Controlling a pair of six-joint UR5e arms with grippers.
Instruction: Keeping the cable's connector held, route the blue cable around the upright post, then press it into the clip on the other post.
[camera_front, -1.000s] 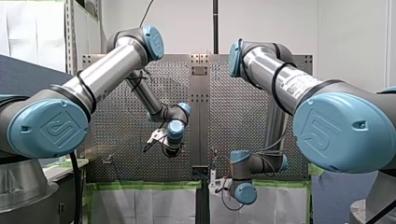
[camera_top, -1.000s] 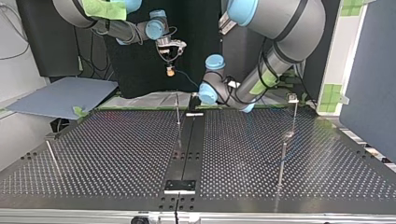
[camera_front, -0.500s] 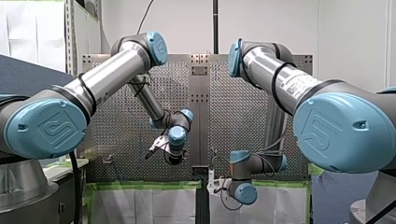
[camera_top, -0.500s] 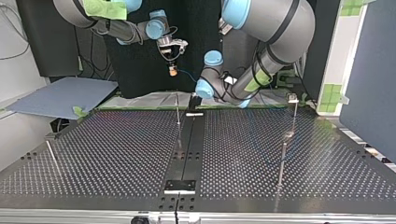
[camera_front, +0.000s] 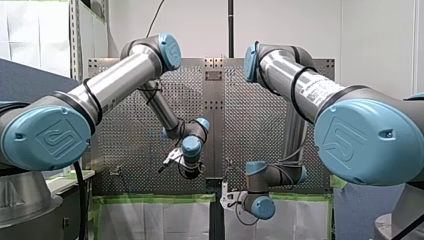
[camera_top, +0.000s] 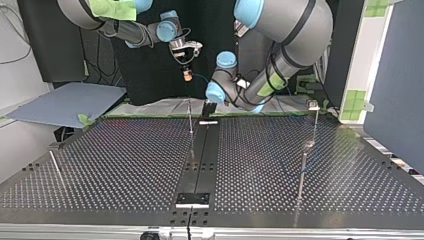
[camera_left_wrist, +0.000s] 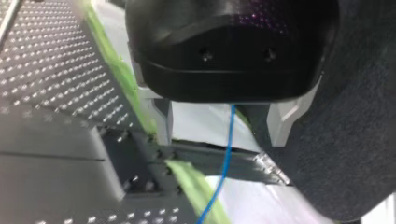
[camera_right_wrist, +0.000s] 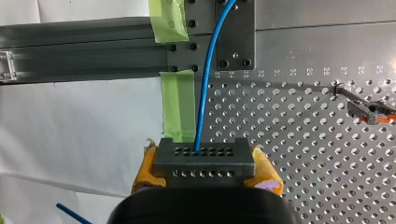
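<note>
Since a second ago, in the front view, my left arm (camera_front: 120, 75) has sunk and swung in toward the table's (camera_front: 125, 130) middle strip, while my right arm has hardly shifted.

The left gripper (camera_left_wrist: 222, 140) is released. Its two fingers stand well apart, and the blue cable (camera_left_wrist: 227, 144) hangs freely down the gap between them, touching neither. That looks like the right setup for guiding: the cable should stay centred in the gap and only be closed on once the line is where it belongs.

Further right, the right gripper (camera_right_wrist: 205, 170) is clenched on the dark connector (camera_right_wrist: 204, 158), with a yellow pad (camera_right_wrist: 265, 173) on each side. The cable leaves the connector's top in a gentle curve toward the plate at the table's edge.

The step in hand is judged to be the early part of routing. The connector should stay level and fixed so slack feeds from the left side only, and the cable should be carried low around the upright post (camera_top: 190, 117) without kinking. The small orange-marked clip (camera_right_wrist: 369, 111) on the perforated surface beside the connector is not yet engaged.
</note>
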